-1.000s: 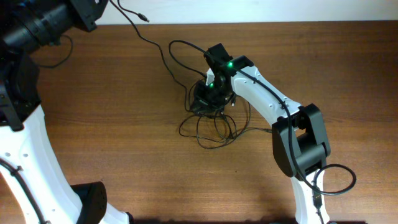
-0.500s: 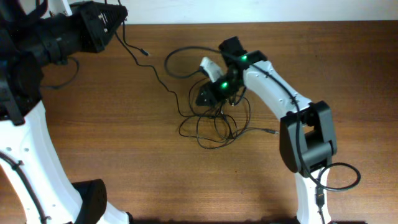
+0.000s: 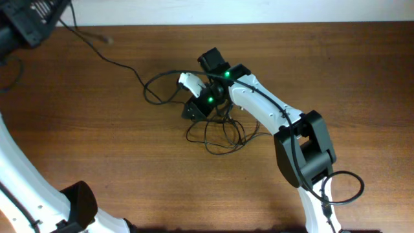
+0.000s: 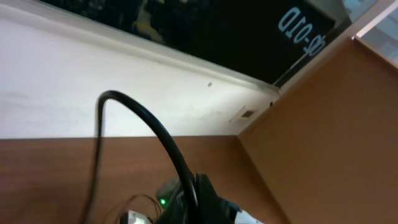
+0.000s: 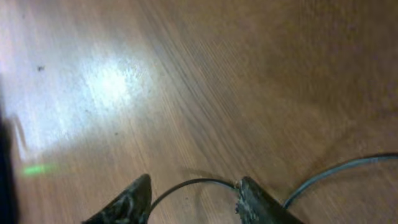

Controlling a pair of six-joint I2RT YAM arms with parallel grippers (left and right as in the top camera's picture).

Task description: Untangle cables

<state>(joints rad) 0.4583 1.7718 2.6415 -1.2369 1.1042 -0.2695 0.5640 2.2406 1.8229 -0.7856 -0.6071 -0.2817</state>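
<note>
The cables (image 3: 220, 134) lie in a loose knot near the middle of the wooden table (image 3: 97, 149), with most loops piled at 5 o'clock from the right gripper (image 3: 193, 109). The right gripper hangs low over the knot's 10 o'clock edge. In its wrist view the two dark fingers (image 5: 134, 199) stand apart, released, and a thin strand arcs across the gap between them just above the wood, with a second strand trailing off toward 3 o'clock. From the knot a single strand runs toward 10 o'clock, rising off the table to the left gripper (image 3: 48, 14) at the table's far corner, which is clenched on it. In the left wrist view the arm's own cable curves up close to the lens against a pale wall (image 4: 62, 74)
</note>
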